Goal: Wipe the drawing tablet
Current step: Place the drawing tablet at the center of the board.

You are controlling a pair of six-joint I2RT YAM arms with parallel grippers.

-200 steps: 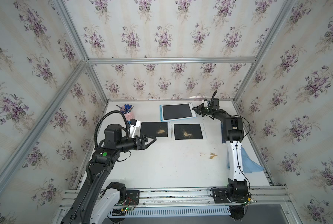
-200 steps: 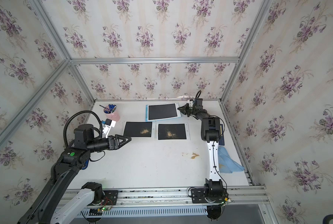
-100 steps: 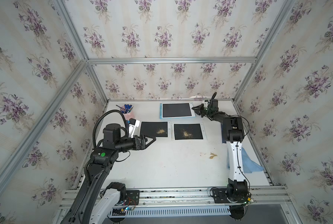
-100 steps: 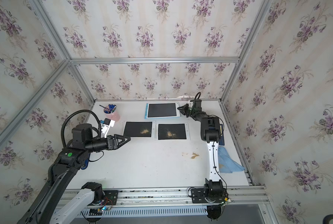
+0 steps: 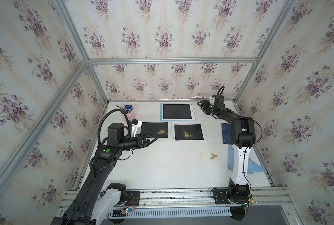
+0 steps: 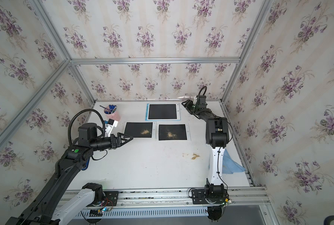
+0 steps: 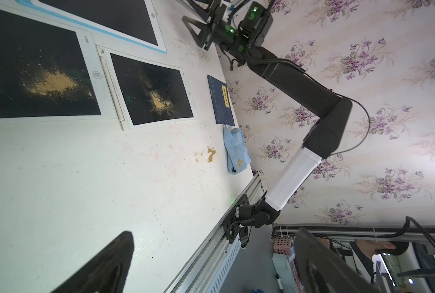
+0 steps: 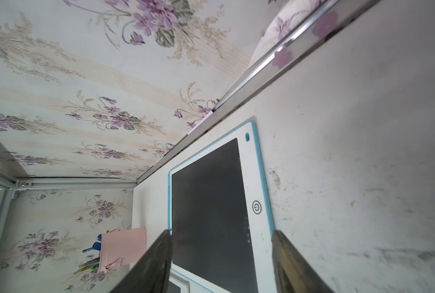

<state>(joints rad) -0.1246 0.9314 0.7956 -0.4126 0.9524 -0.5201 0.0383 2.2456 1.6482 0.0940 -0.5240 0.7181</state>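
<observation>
Near the far edge of the scuffed white tabletop (image 5: 162, 167) the blue-rimmed drawing tablet (image 5: 177, 111) lies flat, long axis along that edge, button side toward the right claw (image 5: 202, 106), which hangs open just beside it. Flowered wallpaper (image 5: 162, 39) surrounds everything. The dark screen looks clean. The left claw (image 5: 154, 138) is also open.

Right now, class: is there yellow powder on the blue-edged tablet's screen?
No; in the right wrist view the blue-edged tablet shows a plain dark screen with no powder on it.

Matt tablet screen (image 8: 211, 203); fuzzy blue cloth (image 7: 236, 149); scuffed table (image 5: 162, 165).
</observation>
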